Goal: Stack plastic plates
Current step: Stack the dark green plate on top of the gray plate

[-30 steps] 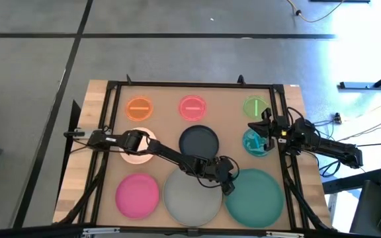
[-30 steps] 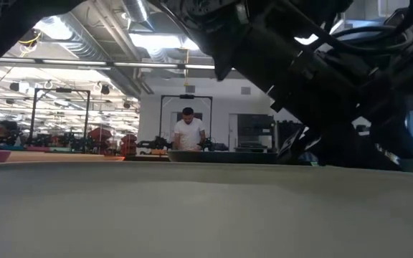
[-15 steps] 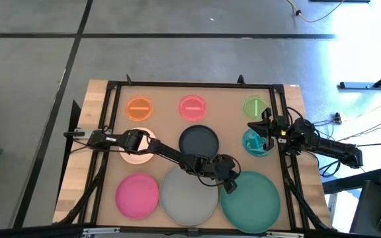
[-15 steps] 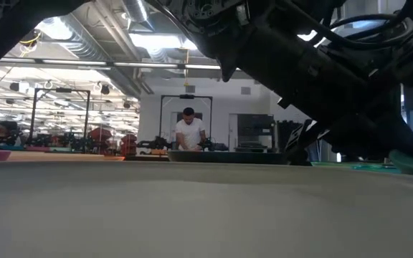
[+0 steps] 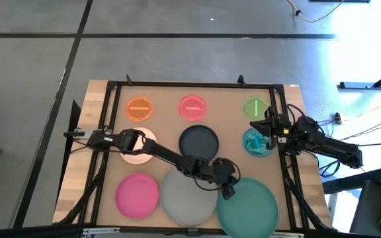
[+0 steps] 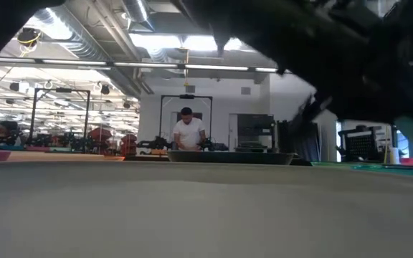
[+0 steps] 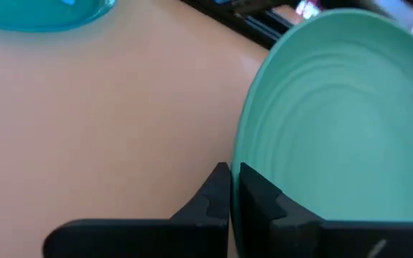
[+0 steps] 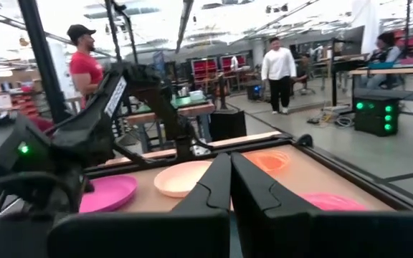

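Note:
My left gripper [image 5: 227, 190] is shut on the large teal plate [image 5: 247, 205], which shows tilted in the left wrist view [image 7: 335, 129]. Beside it on the table's near side lie the large grey plate [image 5: 189, 196] and the magenta plate [image 5: 137, 195]. The cream plate [image 5: 136, 147] lies partly under the left arm, and the dark blue plate [image 5: 198, 141] rests at mid-table. My right gripper [image 5: 266, 129] is shut and stands over the small teal plate [image 5: 255, 143]; whether it touches that plate, I cannot tell. Small orange [image 5: 138, 108], pink [image 5: 192, 106] and green [image 5: 254, 106] plates lie along the far side. My left gripper pinches the large teal plate's rim [image 7: 236, 161] on the side facing the grey plate, one finger [image 7: 210, 197] outside and one [image 7: 264, 197] over the inner face. The plate tilts, with this rim raised off the table.
A black metal frame [image 5: 190, 84] runs around the work area, with a rail [image 5: 286, 165] along the right side. People stand in the room beyond the table [image 6: 187, 132]. Bare tabletop [image 7: 106, 129] lies between the large and small teal plates.
My left gripper has moved toward the table's near edge and up, carrying the large teal plate's rim with it. The plate has shifted toward the near edge and tipped up on the held side. My right gripper has kept still.

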